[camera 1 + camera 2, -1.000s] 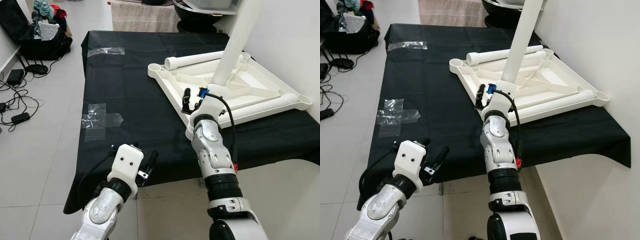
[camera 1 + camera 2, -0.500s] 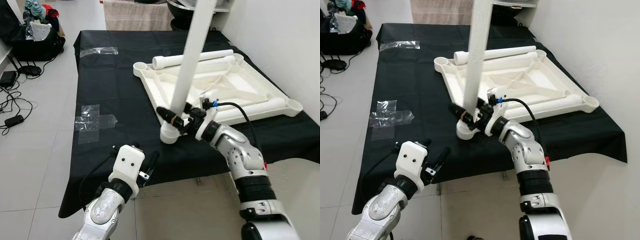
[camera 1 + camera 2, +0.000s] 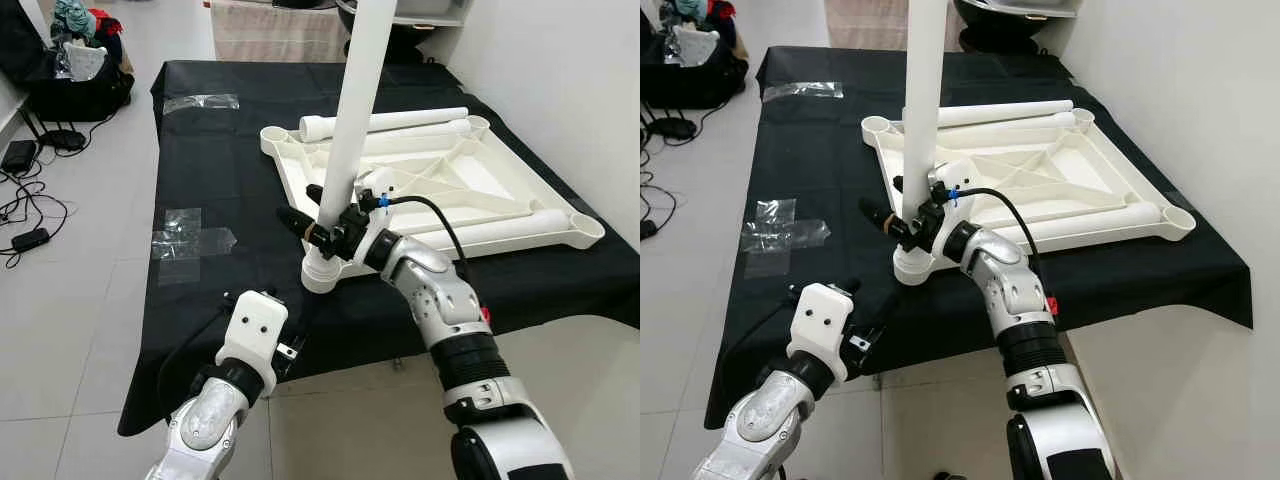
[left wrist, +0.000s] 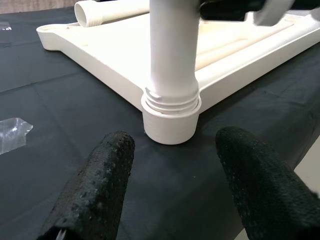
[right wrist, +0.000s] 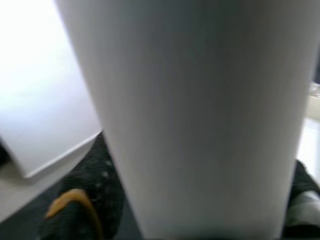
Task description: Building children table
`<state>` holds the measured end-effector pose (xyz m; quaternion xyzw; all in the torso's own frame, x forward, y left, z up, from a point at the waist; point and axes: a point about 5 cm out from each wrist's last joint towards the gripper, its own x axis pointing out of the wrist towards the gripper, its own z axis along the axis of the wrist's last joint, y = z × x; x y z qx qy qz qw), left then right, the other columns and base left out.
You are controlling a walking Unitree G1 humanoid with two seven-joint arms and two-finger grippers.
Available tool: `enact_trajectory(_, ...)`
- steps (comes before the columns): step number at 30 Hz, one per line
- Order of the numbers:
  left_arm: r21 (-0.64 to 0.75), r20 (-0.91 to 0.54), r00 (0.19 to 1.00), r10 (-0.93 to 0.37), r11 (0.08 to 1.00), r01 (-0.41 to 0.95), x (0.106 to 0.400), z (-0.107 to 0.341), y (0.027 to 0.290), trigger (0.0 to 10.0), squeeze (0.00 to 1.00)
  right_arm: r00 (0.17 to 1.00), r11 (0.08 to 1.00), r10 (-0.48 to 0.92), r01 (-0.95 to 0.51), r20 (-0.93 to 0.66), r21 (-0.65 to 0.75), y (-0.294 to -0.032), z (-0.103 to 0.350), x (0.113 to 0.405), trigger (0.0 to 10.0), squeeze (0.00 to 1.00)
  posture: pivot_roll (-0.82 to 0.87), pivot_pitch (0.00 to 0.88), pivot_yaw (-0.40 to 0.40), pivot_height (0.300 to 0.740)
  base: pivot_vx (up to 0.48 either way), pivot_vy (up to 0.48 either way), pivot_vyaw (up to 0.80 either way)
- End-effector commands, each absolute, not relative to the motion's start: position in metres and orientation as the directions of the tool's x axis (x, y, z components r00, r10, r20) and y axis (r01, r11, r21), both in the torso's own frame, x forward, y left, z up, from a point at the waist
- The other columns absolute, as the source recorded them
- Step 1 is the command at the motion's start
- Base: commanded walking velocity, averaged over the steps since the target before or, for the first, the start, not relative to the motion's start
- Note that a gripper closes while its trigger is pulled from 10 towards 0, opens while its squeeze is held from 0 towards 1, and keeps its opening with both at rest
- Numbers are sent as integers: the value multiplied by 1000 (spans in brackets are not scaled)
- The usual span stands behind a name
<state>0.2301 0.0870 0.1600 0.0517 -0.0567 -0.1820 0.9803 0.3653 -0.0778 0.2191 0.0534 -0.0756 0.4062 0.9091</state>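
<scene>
Lower left of the head view: my left gripper (image 3: pixel 296 335) hovers at the near edge of the black-covered table (image 3: pixel 230 170), fingers (image 4: pixel 97 185) spread and holding nothing, aimed at the socket. Centre: my right gripper (image 3: pixel 325 225) is clamped around the upright leg (image 3: pixel 352 120), which stands in the near corner socket (image 3: pixel 318 272) of the upturned tabletop (image 3: pixel 450 185); threads show at the collar, so I judge it not fully screwed home. Upper centre: a second leg (image 3: pixel 385 122) lies loose on the frame. To the right: a third leg (image 3: pixel 500 228) lies along its near edge. One leg started, the rest still to fit.
</scene>
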Motion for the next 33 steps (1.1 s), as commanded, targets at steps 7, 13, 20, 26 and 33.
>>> enact_trajectory(7, 118, 92, 925, -368, 927, 357, 229, 159, 85, 10000, 0, 967, 973, 217, -226, 133, 57, -105, 209, 380, 0, 0, 70, 159, -132, 740, 0, 0, 0)
enact_trajectory(13, 120, 93, 925, -368, 927, 356, 230, 159, 85, 10000, 0, 973, 973, -219, 212, 69, 94, -131, 202, 364, 0, 0, 69, 161, -130, 740, 0, 0, 0)
enact_trajectory(20, 123, 95, 925, -367, 927, 355, 230, 160, 84, 10000, 0, 941, 937, -337, 336, -1, 94, -123, 196, 354, 0, 0, 69, 161, -132, 740, 0, 0, 0)
enact_trajectory(26, 122, 97, 926, -366, 927, 354, 230, 160, 84, 10000, 0, 977, 973, -181, 162, 110, 162, -103, 206, 355, 10000, 1000, 67, 160, -133, 740, 0, 0, 0)
enact_trajectory(33, 119, 97, 927, -362, 929, 351, 230, 160, 84, 10000, 0, 982, 980, 82, -110, 168, 165, -97, 211, 361, 10000, 0, 65, 162, -133, 740, 0, 0, 0)
